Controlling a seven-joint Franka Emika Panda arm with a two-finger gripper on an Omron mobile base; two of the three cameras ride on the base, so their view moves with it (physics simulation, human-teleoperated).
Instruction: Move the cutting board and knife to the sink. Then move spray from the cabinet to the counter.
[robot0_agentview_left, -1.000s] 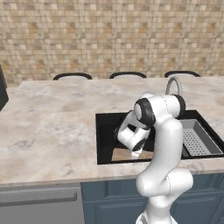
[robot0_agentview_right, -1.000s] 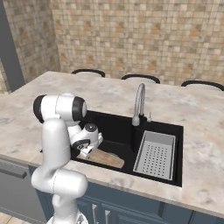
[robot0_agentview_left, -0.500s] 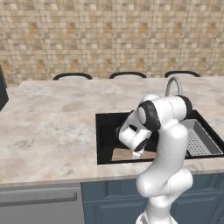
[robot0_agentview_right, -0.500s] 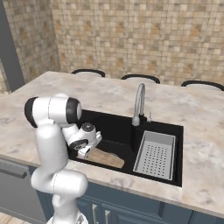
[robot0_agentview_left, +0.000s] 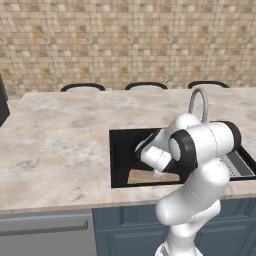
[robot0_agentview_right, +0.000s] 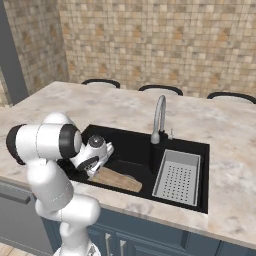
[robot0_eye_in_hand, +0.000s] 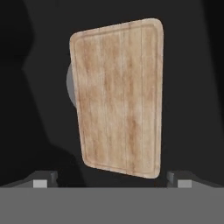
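Note:
The light-brown wooden cutting board (robot0_eye_in_hand: 118, 96) lies flat on the floor of the black sink (robot0_agentview_left: 122, 145), at its near side (robot0_agentview_left: 150, 176) (robot0_agentview_right: 117, 179). My gripper (robot0_eye_in_hand: 113, 179) hangs just above the board's near end, open, with its two fingertips (robot0_eye_in_hand: 41, 180) wide apart and nothing between them. From the base views the hand (robot0_agentview_left: 150, 156) (robot0_agentview_right: 95, 156) reaches down into the basin's left half. The knife and the spray are out of view.
The beige marbled counter (robot0_agentview_left: 60, 145) surrounds the sink. A silver gooseneck faucet (robot0_agentview_right: 160, 117) stands at the basin's back. A grey perforated basket (robot0_agentview_right: 177, 175) sits in the sink's right part. A grey round drain (robot0_eye_in_hand: 69, 83) peeks from under the board. Dark chair backs (robot0_agentview_left: 82, 87) line the far edge.
The arm's elbow has swung outward and lower, while the hand has stayed over the board. The gripper has stayed open and the board has not moved.

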